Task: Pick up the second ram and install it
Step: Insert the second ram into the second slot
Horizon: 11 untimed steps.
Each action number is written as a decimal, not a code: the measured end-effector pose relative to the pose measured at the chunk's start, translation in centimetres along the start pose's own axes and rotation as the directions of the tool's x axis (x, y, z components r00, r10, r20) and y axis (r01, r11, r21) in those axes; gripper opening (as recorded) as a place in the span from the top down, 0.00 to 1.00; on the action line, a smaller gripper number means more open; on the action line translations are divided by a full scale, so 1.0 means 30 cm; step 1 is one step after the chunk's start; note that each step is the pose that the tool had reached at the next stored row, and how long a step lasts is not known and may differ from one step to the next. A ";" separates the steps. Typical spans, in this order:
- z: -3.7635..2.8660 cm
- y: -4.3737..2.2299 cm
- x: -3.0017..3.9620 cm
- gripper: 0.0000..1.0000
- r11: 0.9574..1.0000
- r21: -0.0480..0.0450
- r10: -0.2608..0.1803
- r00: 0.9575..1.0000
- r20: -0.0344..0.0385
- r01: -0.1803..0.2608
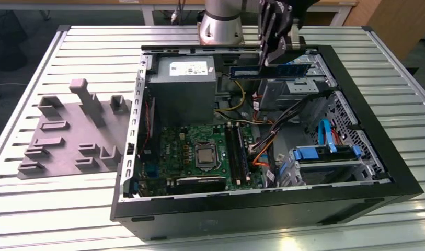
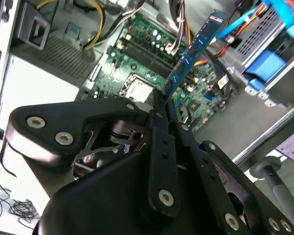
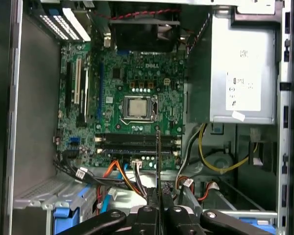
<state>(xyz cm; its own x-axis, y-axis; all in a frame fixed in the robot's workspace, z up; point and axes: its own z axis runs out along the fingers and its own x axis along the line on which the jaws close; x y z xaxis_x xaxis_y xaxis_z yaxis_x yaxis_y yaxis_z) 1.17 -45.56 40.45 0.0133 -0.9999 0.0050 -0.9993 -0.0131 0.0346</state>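
"Where is the long, thin blue circuit-board stick point(image 2: 195, 48) with its row of dark chips?"

"In the air above the open black computer case point(image 1: 268, 209), over the green motherboard point(image 3: 112, 83) and clear of its long black slot rails point(image 3: 132, 140)."

"And the black gripper point(image 2: 162, 108)?"

"Its fingers are clamped near the middle of the stick."
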 end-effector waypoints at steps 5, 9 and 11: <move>0.000 -0.032 0.001 0.86 1.000 0.000 0.003 1.000 0.000 -0.003; 0.000 -0.032 0.001 0.86 0.998 0.000 0.061 0.998 0.001 -0.061; 0.001 -0.032 0.001 0.86 0.995 -0.001 0.095 0.995 0.002 -0.095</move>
<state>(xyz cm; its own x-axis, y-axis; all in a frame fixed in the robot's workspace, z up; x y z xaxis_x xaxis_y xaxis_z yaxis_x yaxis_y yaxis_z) 2.13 -45.57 40.39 -0.0820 -0.9966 0.0065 -0.9960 0.0822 0.0346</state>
